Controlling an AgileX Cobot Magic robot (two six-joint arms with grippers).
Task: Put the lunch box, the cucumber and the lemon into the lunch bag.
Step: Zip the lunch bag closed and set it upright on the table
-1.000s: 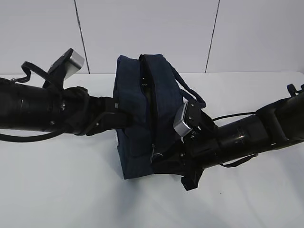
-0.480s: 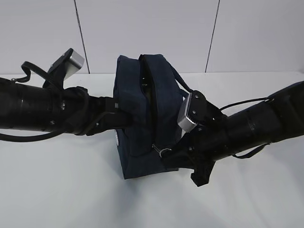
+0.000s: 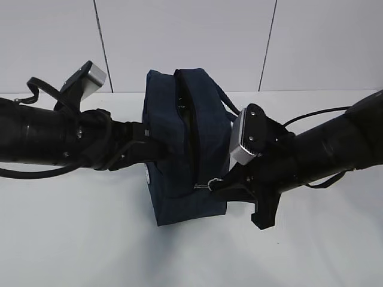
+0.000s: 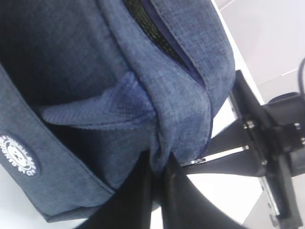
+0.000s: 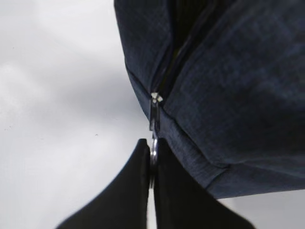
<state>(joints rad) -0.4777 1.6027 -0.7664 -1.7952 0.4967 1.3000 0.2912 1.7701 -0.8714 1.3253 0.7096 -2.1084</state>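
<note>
The dark navy lunch bag stands upright mid-table, its top zipper parted along the middle. My left gripper is shut on a fold of the bag's side fabric, with both fingers pressed on it. My right gripper is shut on the silver ring pull at the bag's near end, just below the zipper slider. The lunch box, the cucumber and the lemon are out of view.
The bag sits on a white table in front of a pale panelled wall. A loop handle hangs on the bag's right side. Both black arms flank the bag closely.
My right gripper has drawn the ring pull to the right and slightly up, away from the bag's near end. The left gripper and the bag have stayed put.
</note>
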